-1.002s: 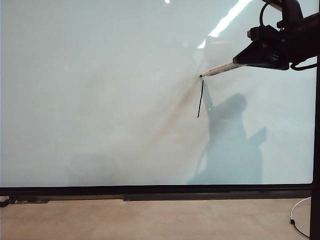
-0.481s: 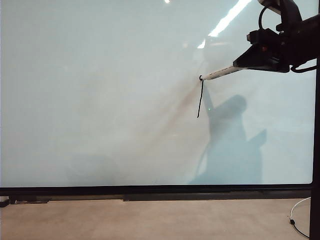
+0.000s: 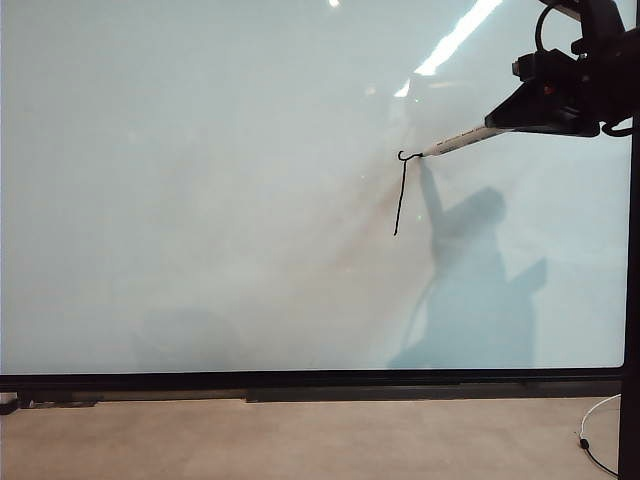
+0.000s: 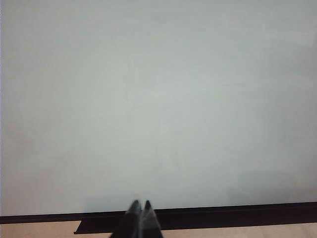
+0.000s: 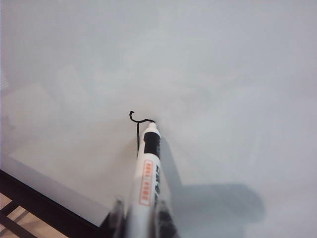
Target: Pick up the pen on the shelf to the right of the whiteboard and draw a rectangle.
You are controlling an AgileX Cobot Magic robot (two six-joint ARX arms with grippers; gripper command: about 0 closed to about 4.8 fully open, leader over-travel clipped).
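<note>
Since the earlier frame, pen (image 3: 455,142) tip has shifted right, adding a short hooked stroke atop the vertical line on the whiteboard (image 3: 200,200). Right claw (image 3: 515,112) clamped on pen, upper right. Left claw (image 4: 140,214) together, idle near the board's lower edge. Rectangle (image 3: 402,192) barely begun; next, carry the top edge rightward with steady contact.

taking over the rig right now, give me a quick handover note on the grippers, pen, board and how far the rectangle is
Right gripper: shut on the pen, up at the right of the whiteboard, pen tip on the board.
Left gripper: shut, holding nothing, low near the board's bottom frame.
Done: pen picked up; one vertical side of the rectangle drawn, plus a small hook at its top where the top edge begins.
Left: draw the top edge rightward, the second vertical side and the bottom edge back to the line's lower end.
</note>
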